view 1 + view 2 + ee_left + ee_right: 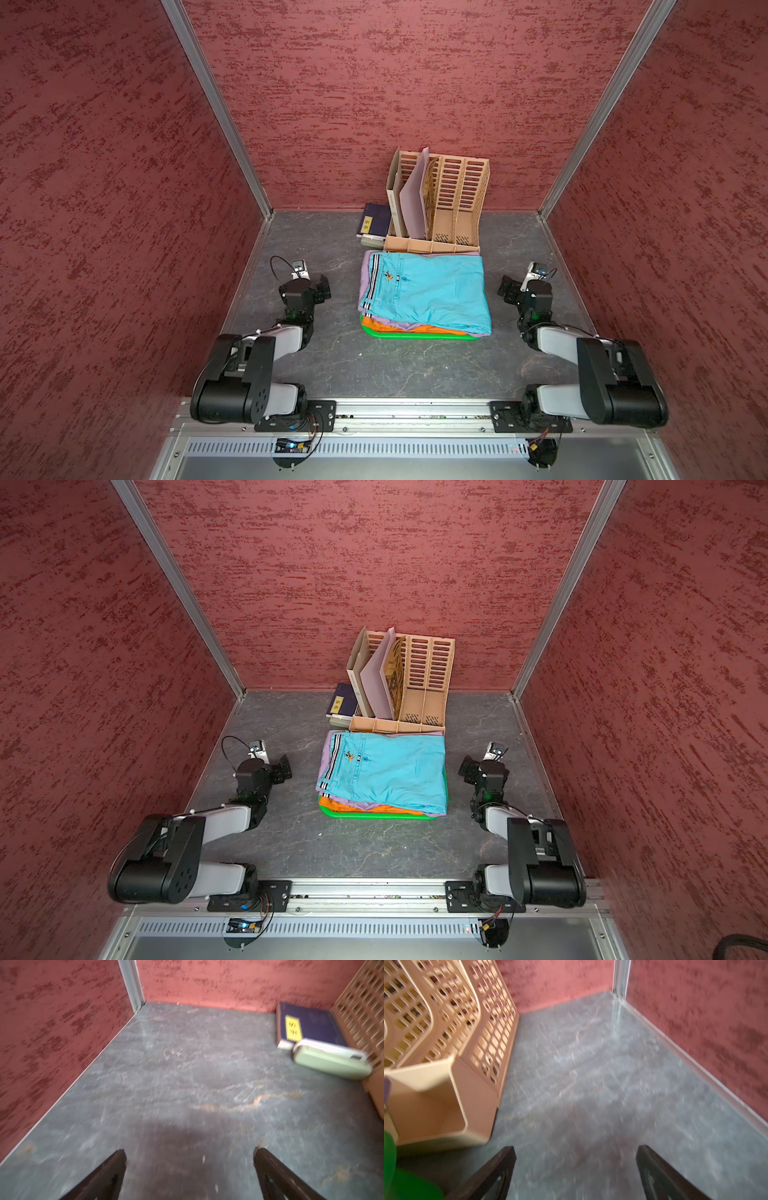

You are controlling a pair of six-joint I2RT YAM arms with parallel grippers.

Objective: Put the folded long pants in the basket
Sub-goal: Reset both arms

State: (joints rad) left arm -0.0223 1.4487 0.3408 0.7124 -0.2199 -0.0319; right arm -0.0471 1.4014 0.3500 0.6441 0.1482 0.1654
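The folded pants [432,291] lie stacked in the green basket [415,336] on the counter [374,365], between the left jaws and right jaws, both released, empty and not touching the basket.

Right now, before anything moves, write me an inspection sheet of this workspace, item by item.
Surface: dark grey marbled tabletop, no spills seen.
Job's things: folded teal trousers with striped waistband top lilac trousers and orange trousers in the shallow green plastic basket.
Clutter: beige slotted file organiser holding folders; dark blue book and pale green device beside it.
Grippers: left gripper and right gripper, jaws open, empty, either side of the basket.
Cables: thin black cable loop at left wrist.
Surroundings: red textured walls, aluminium frame posts.
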